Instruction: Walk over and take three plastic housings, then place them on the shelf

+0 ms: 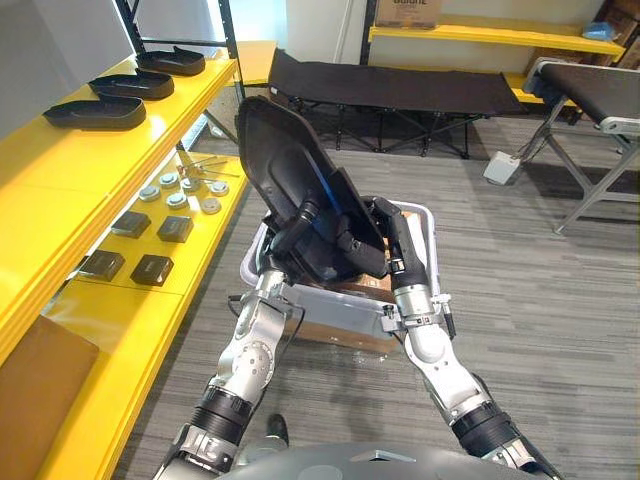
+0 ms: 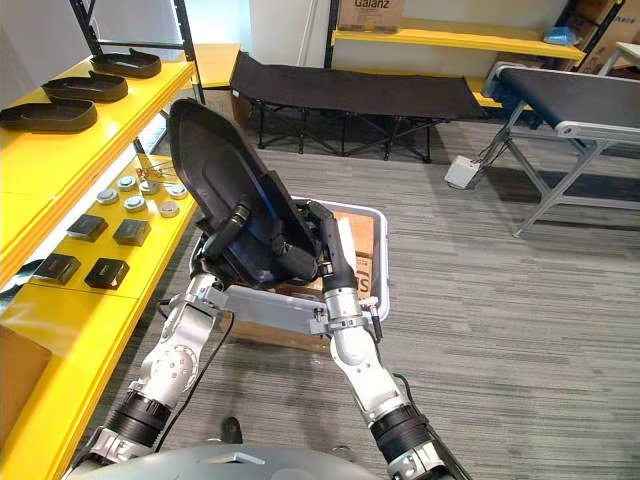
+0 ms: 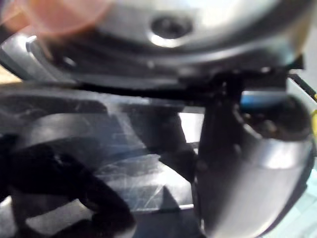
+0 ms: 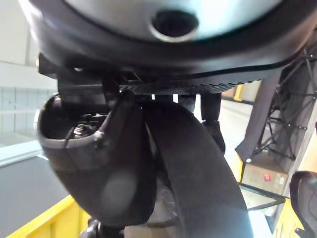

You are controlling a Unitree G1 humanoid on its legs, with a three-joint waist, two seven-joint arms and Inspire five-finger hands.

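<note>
I hold a large black plastic housing (image 1: pixel 285 160) tilted upright over a white bin (image 1: pixel 428 222). My left hand (image 1: pixel 297 232) grips its lower left edge with curled fingers. My right hand (image 1: pixel 396 243) clamps the lower right edge, and in the right wrist view the housing's rim (image 4: pixel 198 163) runs between thumb (image 4: pixel 109 168) and fingers. Three more black housings (image 1: pixel 95 113) (image 1: pixel 131 85) (image 1: pixel 171 61) lie in a row on the top yellow shelf (image 1: pixel 60 185) at the left.
The lower yellow shelf level carries small black boxes (image 1: pixel 152 269) and round metal parts (image 1: pixel 177 199). A cardboard piece (image 1: pixel 365 285) lies in the bin. A black folding cot (image 1: pixel 390 92) stands behind, and a metal-legged table (image 1: pixel 595 100) at the right. Grey carpet lies open to the right.
</note>
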